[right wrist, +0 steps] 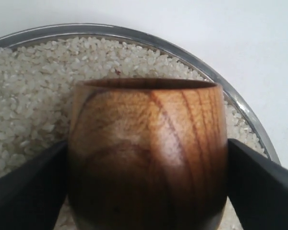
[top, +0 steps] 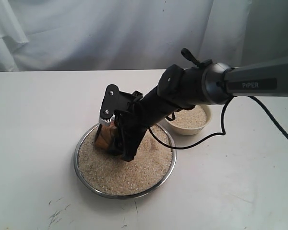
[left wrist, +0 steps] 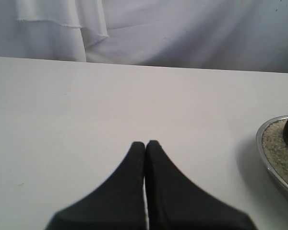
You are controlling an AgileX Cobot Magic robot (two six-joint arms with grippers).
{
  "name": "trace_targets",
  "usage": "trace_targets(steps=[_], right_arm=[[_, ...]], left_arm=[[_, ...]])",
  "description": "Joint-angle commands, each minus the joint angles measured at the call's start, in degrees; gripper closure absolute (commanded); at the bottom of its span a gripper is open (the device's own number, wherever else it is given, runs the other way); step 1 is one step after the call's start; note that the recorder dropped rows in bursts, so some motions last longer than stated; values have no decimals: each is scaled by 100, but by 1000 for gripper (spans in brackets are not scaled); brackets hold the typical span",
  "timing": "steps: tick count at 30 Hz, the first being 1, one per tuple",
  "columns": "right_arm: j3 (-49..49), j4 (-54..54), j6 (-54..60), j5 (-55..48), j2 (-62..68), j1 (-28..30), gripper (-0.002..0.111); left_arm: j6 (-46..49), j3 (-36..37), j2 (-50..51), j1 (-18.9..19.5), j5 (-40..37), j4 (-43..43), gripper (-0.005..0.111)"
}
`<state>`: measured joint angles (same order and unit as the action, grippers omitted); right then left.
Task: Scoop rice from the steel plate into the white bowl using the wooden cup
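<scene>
the wooden cup (right wrist: 149, 153) is reddish-brown with dark curving grain and a glossy, rounded side. from my right wrist its mouth points away, so the rim shows only as a thin dark edge and i cannot see inside. my right end effector (top: 116, 141) grasps it, one black finger (right wrist: 24, 191) pressed against each side, jaws spread wide around its belly. the cup sits low in the rice (top: 129, 172), over the left part of the steel plate (top: 86, 179), tilted, its base down among the grains.

the rice is pale beige and fills the shiny plate almost to its thin rim. the white bowl (top: 204, 125) stands on the counter (top: 33, 143) just beside the plate, toward the back right, with rice in it too; my right arm crosses over its far edge and hides most of the cup in the exterior view. a black cable (top: 201, 139) loops down between plate and bowl.

my left end effector (left wrist: 145, 143) is clenched, fingertips together, holding nothing, over bare counter to the plate's side.
</scene>
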<state>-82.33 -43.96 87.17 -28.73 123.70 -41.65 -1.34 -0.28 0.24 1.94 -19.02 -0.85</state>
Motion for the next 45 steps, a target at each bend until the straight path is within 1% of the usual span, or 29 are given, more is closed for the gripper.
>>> trace_targets(steps=[1, 2, 3, 4, 8, 9, 14, 17, 18, 22, 25, 32, 37, 41, 45], right_arm=[[4, 336, -56, 135, 84, -32, 72], [4, 380, -65, 105, 83, -32, 76], [4, 443, -140, 64, 60, -37, 83], [4, 471, -168, 46, 36, -37, 85], [4, 726, -362, -95, -304, -37, 101], [4, 751, -442, -141, -462, -37, 108], [4, 845, -682, -319, -879, -37, 108], [4, 1830, -1413, -688, -1039, -47, 108], [4, 2327, -1778, -825, -1123, -72, 108], [4, 3433, -2591, -1101, -1264, -178, 108], [4, 4332, -3148, -1276, -1322, -382, 108], [4, 5776, -4159, -1667, -1346, -859, 108], [4, 7107, -5090, -2177, -1357, -1102, 108], [4, 7243, -5331, -2609, -1357, -1171, 108], [32, 7161, -5331, -3061, -1357, -1421, 108]], left_arm=[[-1, 28, -24, -15, 76, 6, 107], [-1, 28, -24, -15, 76, 6, 107], [-1, 28, -24, -15, 76, 6, 107], [-1, 28, -24, -15, 76, 6, 107], [-1, 28, -24, -15, 76, 6, 107], [-1, 28, -24, -15, 76, 6, 107], [-1, 28, -24, -15, 76, 6, 107], [-1, 28, -24, -15, 76, 6, 107], [-1, 28, -24, -15, 76, 6, 107], [-1, 28, -24, -15, 76, 6, 107], [-1, 28, -24, -15, 76, 6, 107], [-1, 28, -24, -15, 76, 6, 107], [-1, 28, -24, -15, 76, 6, 107], [-1, 28, -24, -15, 76, 6, 107], [-1, 28, -24, -15, 76, 6, 107]])
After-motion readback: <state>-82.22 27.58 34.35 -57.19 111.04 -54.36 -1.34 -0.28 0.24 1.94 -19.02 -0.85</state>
